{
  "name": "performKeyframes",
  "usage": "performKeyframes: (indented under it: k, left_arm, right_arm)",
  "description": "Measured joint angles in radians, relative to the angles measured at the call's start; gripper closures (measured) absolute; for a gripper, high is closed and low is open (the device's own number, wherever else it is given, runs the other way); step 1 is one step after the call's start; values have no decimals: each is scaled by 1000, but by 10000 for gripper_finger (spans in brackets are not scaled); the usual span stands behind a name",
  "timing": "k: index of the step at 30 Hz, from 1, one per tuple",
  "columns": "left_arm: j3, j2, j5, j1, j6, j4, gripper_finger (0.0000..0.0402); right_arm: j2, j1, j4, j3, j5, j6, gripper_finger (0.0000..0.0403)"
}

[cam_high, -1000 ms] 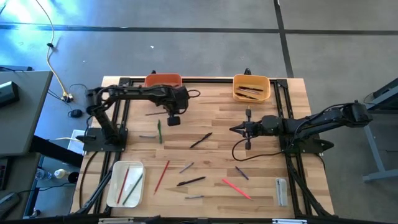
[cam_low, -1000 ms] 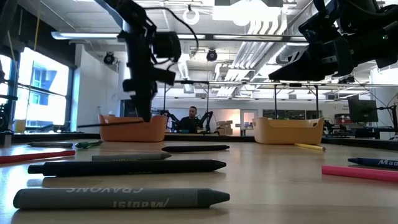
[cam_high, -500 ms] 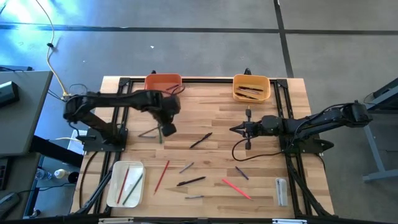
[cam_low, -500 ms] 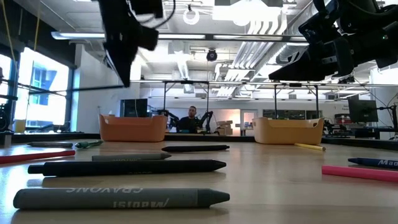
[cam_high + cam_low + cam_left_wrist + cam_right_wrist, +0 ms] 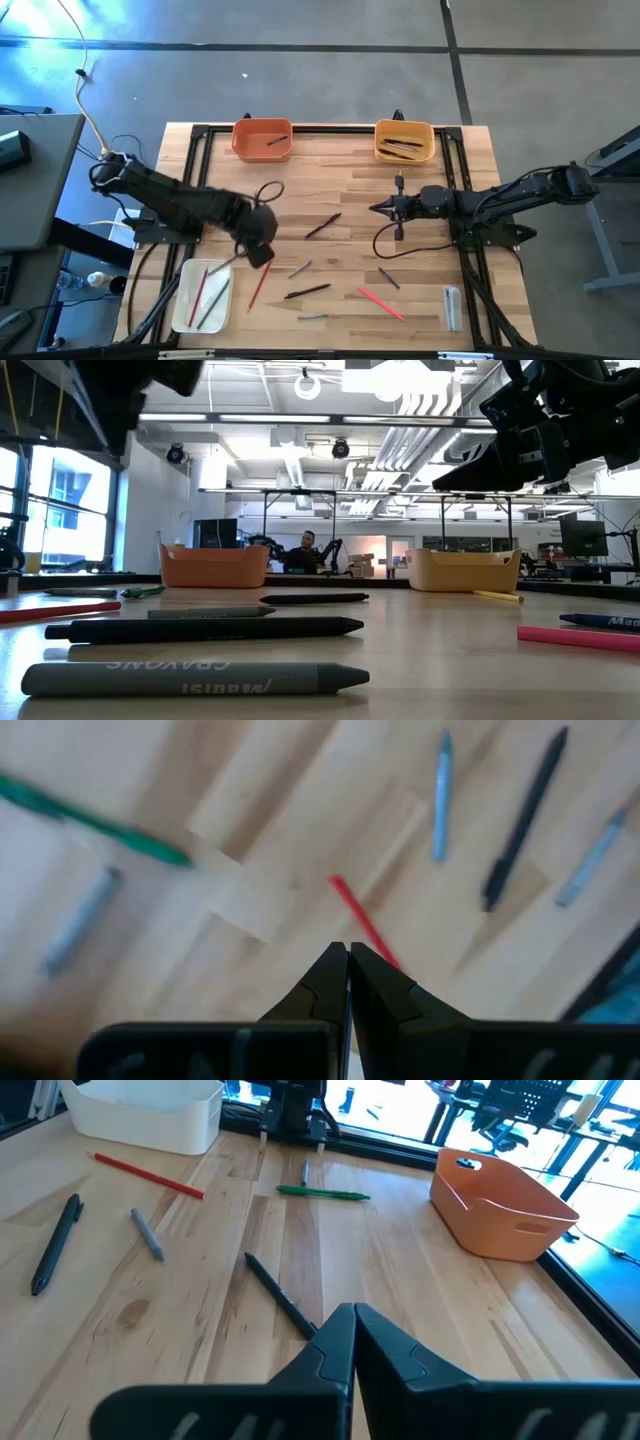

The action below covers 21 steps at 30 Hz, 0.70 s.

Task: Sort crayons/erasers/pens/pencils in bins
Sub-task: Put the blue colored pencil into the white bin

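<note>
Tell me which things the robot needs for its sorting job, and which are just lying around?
For the job: orange bin, yellow bin, white bin, red pencil, black pen, grey crayon.

Just lying about: grey desk beside the table, person in the room behind.

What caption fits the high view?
Left gripper shut above the table near the white bin; right gripper shut, parked mid-table; pens and pencils scattered.

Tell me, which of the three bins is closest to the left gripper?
The white bin, at the table's near-left corner. The left gripper hangs just beside it, while the orange bin and yellow-orange bin sit along the far edge.
</note>
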Motion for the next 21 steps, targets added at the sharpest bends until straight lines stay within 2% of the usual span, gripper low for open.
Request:
performKeyframes:
  k: [8,14,17,21]
  left_arm:
    - [0,0,-61,-277,-510,-5,401]
    - [0,14,-187,-476,-867,-122,401]
    - [-15,32,-225,-547,-1007,-176,401]
    - [-74,54,-239,-608,-1117,-149,401]
  right_arm:
    - [0,0,-15,0,0,-36,403]
    - [0,0,-28,0,0,-67,403]
    - [0,0,-28,0,0,-71,403]
    - [0,0,-28,0,0,-69,403]
